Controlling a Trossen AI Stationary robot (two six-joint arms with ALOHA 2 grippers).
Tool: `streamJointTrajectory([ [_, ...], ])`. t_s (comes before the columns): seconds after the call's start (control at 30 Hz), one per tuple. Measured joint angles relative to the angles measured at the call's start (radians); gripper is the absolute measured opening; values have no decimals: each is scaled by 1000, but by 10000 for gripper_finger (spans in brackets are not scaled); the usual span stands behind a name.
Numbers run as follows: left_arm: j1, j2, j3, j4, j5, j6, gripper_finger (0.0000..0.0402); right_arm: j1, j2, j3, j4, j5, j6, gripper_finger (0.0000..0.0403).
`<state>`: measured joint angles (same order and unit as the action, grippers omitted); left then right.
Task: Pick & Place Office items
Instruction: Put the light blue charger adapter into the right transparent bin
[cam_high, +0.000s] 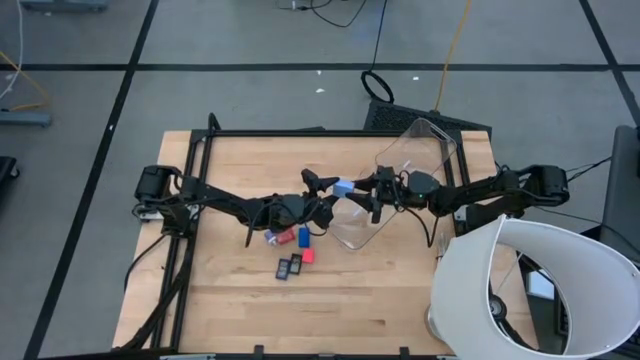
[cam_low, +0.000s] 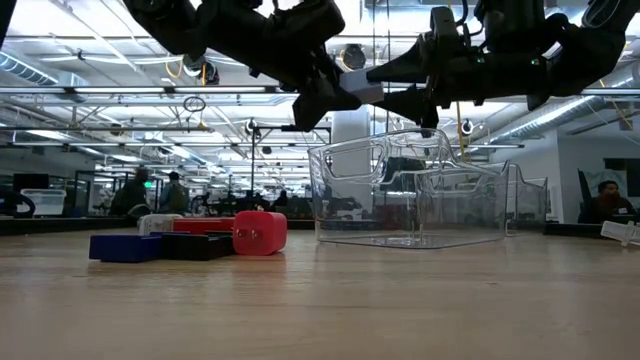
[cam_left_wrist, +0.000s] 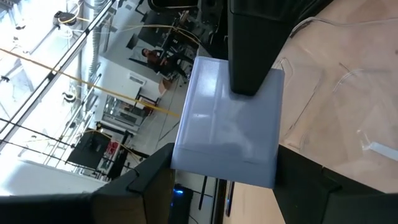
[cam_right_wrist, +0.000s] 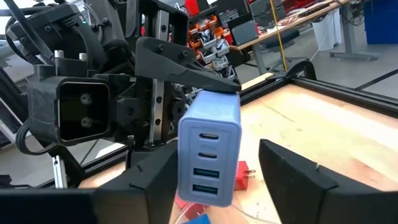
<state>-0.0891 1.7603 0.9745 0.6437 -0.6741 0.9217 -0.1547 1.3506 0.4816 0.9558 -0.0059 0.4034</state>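
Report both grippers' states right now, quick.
Left gripper: shut on the light-blue charger block, held up in the air.
Right gripper: open, fingers on either side of that block, not yet clamped.

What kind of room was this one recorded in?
Probably a large open robotics lab or workshop. Beyond the wooden table the low view shows an exposed ceiling with strip lights and ducts, long rows of workbenches, and people at desks; the high view shows cables on a taped grey floor.
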Motion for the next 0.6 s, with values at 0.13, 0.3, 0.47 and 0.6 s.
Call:
streamJointTrajectory([
  [0.13,1,0,0,0,0,-8,225,0,0,0,0,-6,-2,164],
  [0.3,0,0,-1,-2,-5,1,225,-1,0,0,-1,-39,-10,117],
  [0.47,0,0,-1,-2,-5,0,225,-1,0,0,-3,-46,-11,115],
  [0.6,-10,0,-1,-22,-22,-33,228,-1,-2,0,-10,-50,-14,115],
])
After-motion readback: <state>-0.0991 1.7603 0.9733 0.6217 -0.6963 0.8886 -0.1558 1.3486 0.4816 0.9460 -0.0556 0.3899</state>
